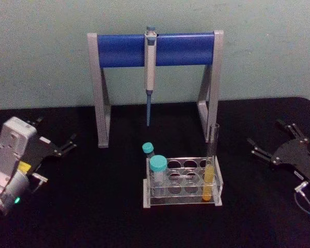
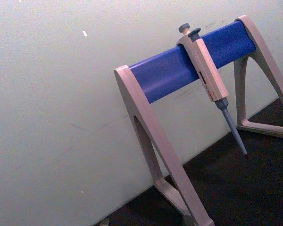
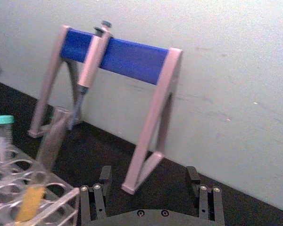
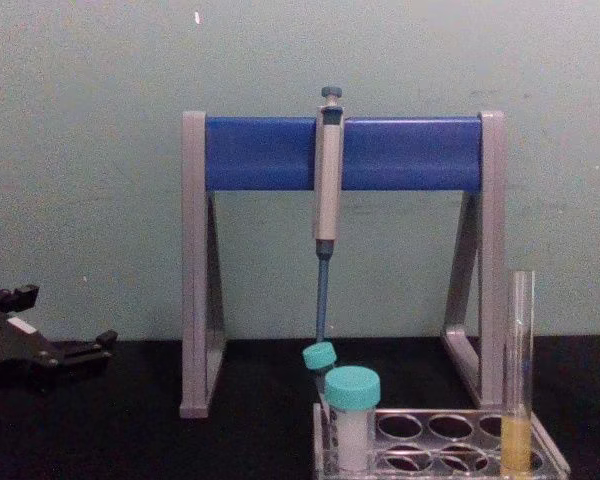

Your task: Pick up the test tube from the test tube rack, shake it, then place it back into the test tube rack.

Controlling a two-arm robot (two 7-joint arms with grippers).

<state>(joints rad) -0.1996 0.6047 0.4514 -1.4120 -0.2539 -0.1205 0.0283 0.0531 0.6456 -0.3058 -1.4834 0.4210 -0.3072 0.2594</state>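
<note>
We see yellow-orange liquid (image 1: 209, 185) in the clear test tube (image 1: 213, 150), and a clear, greyish test tube rack (image 1: 182, 202). The short tubes' caps (image 1: 158, 164) are teal (both one shade). The pipette stand (image 1: 101, 103) is grey with a blue bar (image 1: 124, 50); the table (image 1: 93, 212) is black.

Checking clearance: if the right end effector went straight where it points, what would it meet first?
Likely the pipette stand's leg, ahead of the right end effector; the test tube sits aside. Depth unclear.

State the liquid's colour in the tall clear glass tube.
Yellow-orange liquid; head view shows it best.
</note>
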